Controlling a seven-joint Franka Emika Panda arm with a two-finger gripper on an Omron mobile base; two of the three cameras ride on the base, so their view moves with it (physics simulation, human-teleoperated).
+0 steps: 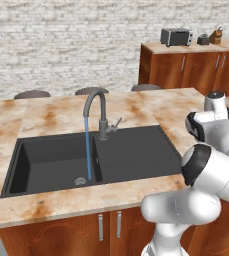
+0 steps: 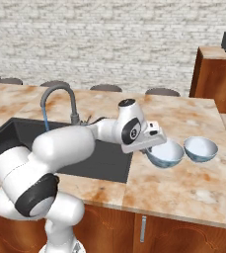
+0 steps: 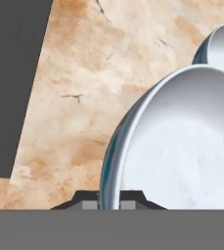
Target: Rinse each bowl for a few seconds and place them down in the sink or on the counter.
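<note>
We had the gripper closed on the rim of the near bowl, fingers pinching its wall, one inside and one outside, as the hand view showed. That bowl was tilted, over the marble counter just right of the black sink. The second bowl sat upright on the counter just beside it, further right. At the faucet water ran in a thin blue stream into the basin, near the drain.
</note>
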